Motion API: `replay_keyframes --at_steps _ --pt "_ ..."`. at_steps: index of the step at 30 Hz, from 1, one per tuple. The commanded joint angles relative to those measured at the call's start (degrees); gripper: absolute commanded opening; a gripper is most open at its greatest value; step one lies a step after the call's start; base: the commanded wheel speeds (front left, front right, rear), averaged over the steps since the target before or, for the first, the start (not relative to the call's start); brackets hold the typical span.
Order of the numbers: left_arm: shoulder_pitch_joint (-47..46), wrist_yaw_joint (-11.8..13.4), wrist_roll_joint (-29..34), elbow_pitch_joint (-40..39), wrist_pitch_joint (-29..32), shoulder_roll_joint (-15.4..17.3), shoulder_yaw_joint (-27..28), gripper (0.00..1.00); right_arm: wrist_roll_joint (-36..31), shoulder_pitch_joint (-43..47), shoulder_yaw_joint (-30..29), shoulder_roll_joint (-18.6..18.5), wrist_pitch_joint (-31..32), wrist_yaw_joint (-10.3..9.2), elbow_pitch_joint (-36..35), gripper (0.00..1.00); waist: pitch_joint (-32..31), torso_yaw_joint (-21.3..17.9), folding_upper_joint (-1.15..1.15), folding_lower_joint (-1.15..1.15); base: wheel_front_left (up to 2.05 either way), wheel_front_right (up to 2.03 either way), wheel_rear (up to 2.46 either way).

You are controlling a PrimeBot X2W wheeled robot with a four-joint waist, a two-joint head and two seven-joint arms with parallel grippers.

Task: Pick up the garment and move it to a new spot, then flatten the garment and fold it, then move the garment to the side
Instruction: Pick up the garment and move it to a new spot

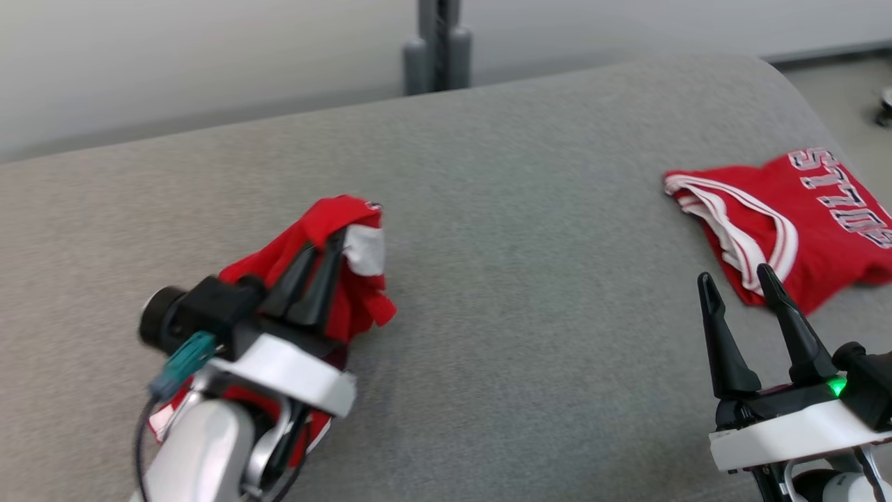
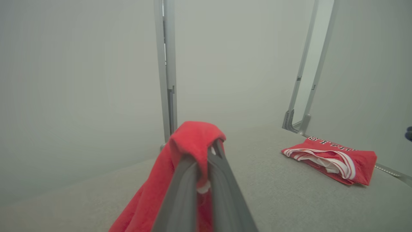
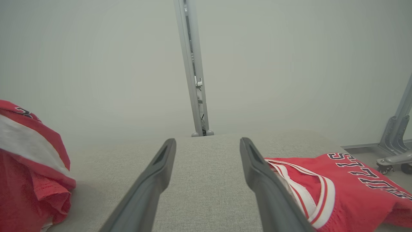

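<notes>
left claw (image 1: 326, 242): fingers clenched on a bunched fold of the red garment (image 1: 333, 211), which drapes over the fingertips and hangs down past the wrist; whether its lowest part touches the surface cannot be told. the garment sits over the left part of the grey cloth-topped desk (image 1: 523, 279). right claw (image 1: 733, 274): fingers spread wide and grasping nothing, poised well above the right part of the desk, its tips higher than the near edge of a second red jersey (image 1: 822, 223), which lies folded with white trim and dark lettering showing. the wide stretch of desk between the two claws holds nothing else. a grey post (image 1: 437, 45) stands behind the far edge.

step in hand, as judged: the first one, with the garment picked up and on its way to a new spot; flattening and folding not yet begun. the next move likely calls for setting the bundle down on the open middle, well apart from the folded jersey, then bringing in the free claw to find an edge and spread the cloth.
</notes>
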Motion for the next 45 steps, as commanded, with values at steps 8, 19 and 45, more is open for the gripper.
replay_keyframes --at_steps 8,19,45 --pt "-10.85 -4.46 0.87 10.34 0.35 -3.84 -5.88 0.0 2.24 -1.78 0.72 0.62 -3.12 -0.02 2.34 1.0 9.75 -12.37 0.0 0.0 0.0 0.0 0.0" --pt "-17.01 -7.11 -0.1 29.24 -0.37 -5.66 -9.57 0.81 5.01 -3.7 2.33 0.73 -7.02 -0.02 6.12 1.0 13.46 -15.28 0.0 0.0 0.0 0.0 0.0" --pt "2.69 5.36 -6.1 10.45 -10.42 1.92 3.72 1.0 -0.2 -0.52 -1.86 -0.78 -1.59 -0.02 3.81 1.0 0.61 2.18 0.0 0.0 0.0 0.0 0.0"
